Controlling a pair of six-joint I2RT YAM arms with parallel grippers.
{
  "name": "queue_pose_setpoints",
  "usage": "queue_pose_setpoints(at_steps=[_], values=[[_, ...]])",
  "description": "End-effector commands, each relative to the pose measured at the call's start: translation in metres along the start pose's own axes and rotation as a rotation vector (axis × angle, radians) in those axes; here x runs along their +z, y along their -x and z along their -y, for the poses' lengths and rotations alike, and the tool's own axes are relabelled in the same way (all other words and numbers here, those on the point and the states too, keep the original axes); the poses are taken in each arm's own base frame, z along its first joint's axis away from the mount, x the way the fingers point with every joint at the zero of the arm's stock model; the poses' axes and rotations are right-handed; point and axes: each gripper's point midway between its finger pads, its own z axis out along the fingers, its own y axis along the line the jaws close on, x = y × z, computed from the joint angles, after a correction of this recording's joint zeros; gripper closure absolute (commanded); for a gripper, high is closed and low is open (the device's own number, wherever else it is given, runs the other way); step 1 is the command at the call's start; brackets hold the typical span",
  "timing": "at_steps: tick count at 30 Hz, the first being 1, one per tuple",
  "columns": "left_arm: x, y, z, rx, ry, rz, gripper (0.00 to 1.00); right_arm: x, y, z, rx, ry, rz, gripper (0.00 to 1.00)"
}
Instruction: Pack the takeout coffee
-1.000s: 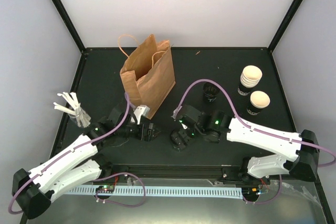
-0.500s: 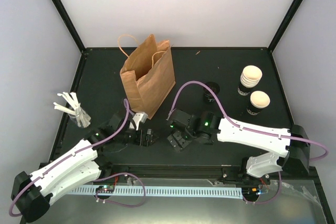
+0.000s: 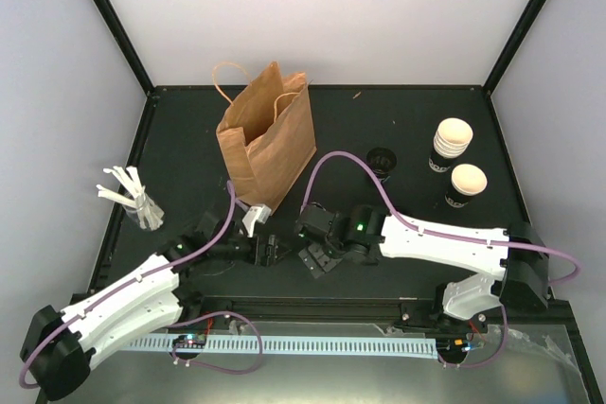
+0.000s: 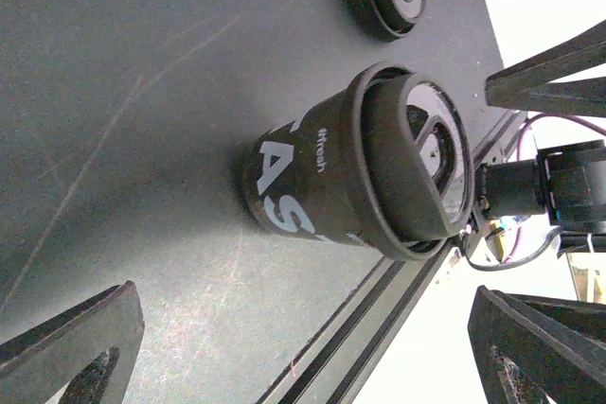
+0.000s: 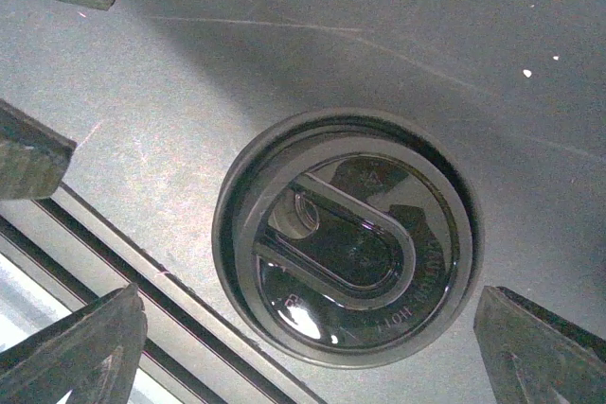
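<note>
**A:** Where is the takeout coffee?

**B:** The takeout coffee [image 3: 466, 186] stands upright near the middle of the table's near edge. Its top is closed with a black lid. It is far to the left of the nested stack of cups [image 3: 452, 147], and both arms are by it.

**A:** And the grippers?

**B:** Both sit low by the near edge, around its middle, right by that cup. The left gripper [image 3: 267, 251] has its fingers [image 4: 66, 347] spread wide with nothing between them. The right gripper [image 3: 314, 257] is just to its right, with its fingers [image 5: 76, 352] also wide apart and empty.

**A:** What do the wrist cameras show?

**B:** The left one shows a lidded black cup [image 4: 350, 177] with white lettering, upright close to the near edge. It is ahead of the fingers and touches neither. The right one looks straight down on a black lid [image 5: 346, 238] framed by the spread fingers. I cannot tell whether it sits on that same cup.

**A:** Anything else?

**B:** A brown paper bag [image 3: 268, 134] stands open toward the far left, handles up. A black cup with a dark top [image 3: 382, 162] is between the bag and the stack. A bundle of pale sticks [image 3: 128, 194] is near the left edge
</note>
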Motion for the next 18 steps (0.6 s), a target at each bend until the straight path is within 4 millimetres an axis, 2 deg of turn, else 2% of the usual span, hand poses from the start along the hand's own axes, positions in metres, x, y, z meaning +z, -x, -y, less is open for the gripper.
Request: queue_pose_setpoints(at_steps=[1, 9, 18], values=[[0.002, 0.013, 0.015, 0.033, -0.072, 0.034, 0.05, 0.006, 0.001, 0.004, 0.023, -0.042, 0.003, 0.03], [0.007, 0.018, 0.016, 0.037, -0.102, 0.071, 0.07, 0.004, 0.01, 0.003, 0.051, -0.047, 0.027, 0.04], [0.008, 0.018, 0.015, 0.044, -0.109, 0.081, 0.07, 0.006, 0.013, 0.013, 0.142, -0.124, 0.012, 0.06]])
